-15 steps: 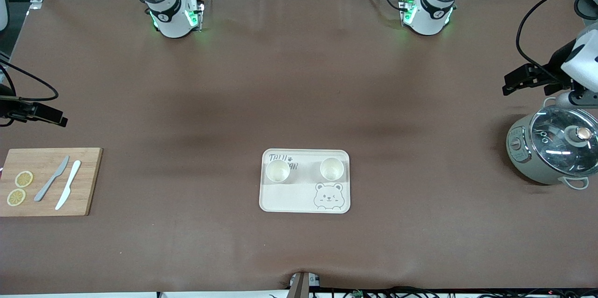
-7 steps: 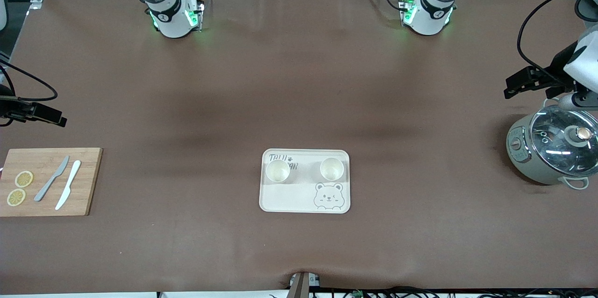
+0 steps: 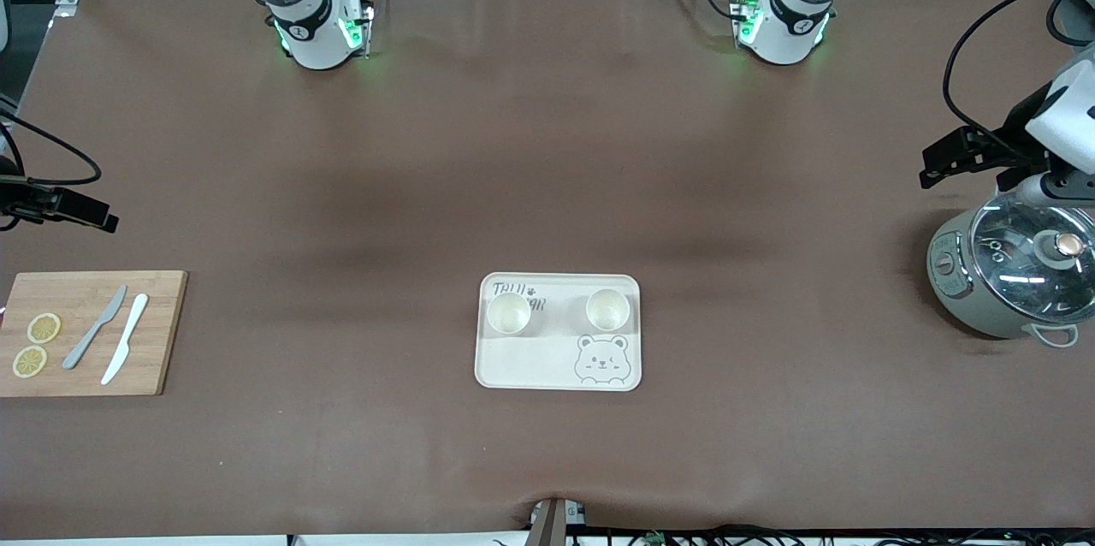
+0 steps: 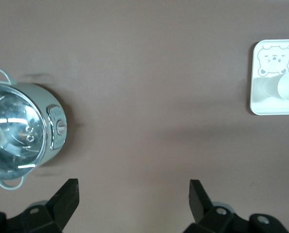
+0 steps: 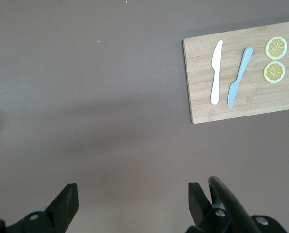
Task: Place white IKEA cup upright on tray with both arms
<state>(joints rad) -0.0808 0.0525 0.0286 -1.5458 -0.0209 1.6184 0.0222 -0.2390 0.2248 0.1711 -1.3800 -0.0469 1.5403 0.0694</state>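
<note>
Grippers [image 4: 132,194] [image 5: 129,196] gape empty – only front view shows 2 cups [image 3: 509,312] [image 3: 607,309] on tray [image 3: 530,366].

Matt brown cloth [image 3: 547,186] covers the table, faintly creased. Smooth matt cream tray [image 3: 522,362]. Grainy wooden board [image 3: 154,332]. Glossy glass lid [image 3: 1022,259] gleams on the pot [image 3: 962,302], satin green.

Tray [image 3: 558,366] mid-table, toward edge nearest front camera. Two cups on tray, along its farther edge: one cup [image 3: 509,312] toward right arm's end, other cup [image 3: 608,309] toward left arm's end, apart. Cutting board [image 3: 154,332] at right arm's end; two knives [image 3: 111,337], two lemon slices [image 3: 36,345] on it. Pot [image 3: 1014,272] at left arm's end.
</note>
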